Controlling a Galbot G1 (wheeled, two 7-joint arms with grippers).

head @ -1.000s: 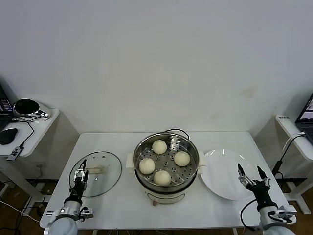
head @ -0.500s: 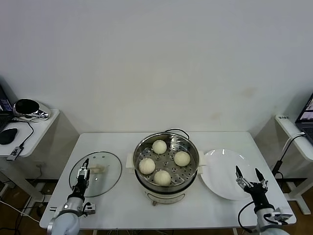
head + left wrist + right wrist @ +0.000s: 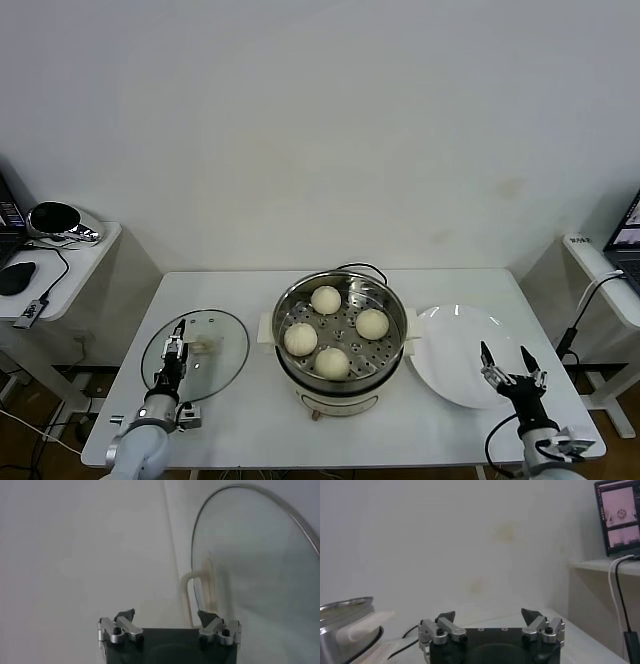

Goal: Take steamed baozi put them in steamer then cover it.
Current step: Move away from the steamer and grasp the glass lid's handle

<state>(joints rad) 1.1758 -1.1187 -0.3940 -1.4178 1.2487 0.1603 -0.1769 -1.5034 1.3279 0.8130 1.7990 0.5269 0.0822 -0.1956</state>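
Four cream-white baozi (image 3: 332, 362) sit on the perforated tray inside the steel steamer (image 3: 340, 296) at the table's middle. The glass cover (image 3: 225, 350) lies flat on the table to the steamer's left, its cream handle (image 3: 203, 346) up. My left gripper (image 3: 173, 356) is open over the cover's near-left part, just beside the handle; in the left wrist view (image 3: 166, 615) the handle (image 3: 189, 597) and cover (image 3: 255, 570) lie just ahead. My right gripper (image 3: 505, 364) is open and empty, raised well over the table at the near right by the plate; the right wrist view (image 3: 489, 615) shows it open.
A white round plate (image 3: 455, 345) lies right of the steamer, with nothing on it. A side table with a mouse and a shiny object (image 3: 55, 222) stands at the far left. A laptop (image 3: 625, 235) stands on a shelf at the right. The steamer rim shows in the right wrist view (image 3: 345, 625).
My left gripper has moved a little right and nearer the cover's handle. My right gripper has dropped back slightly toward the table's near edge.
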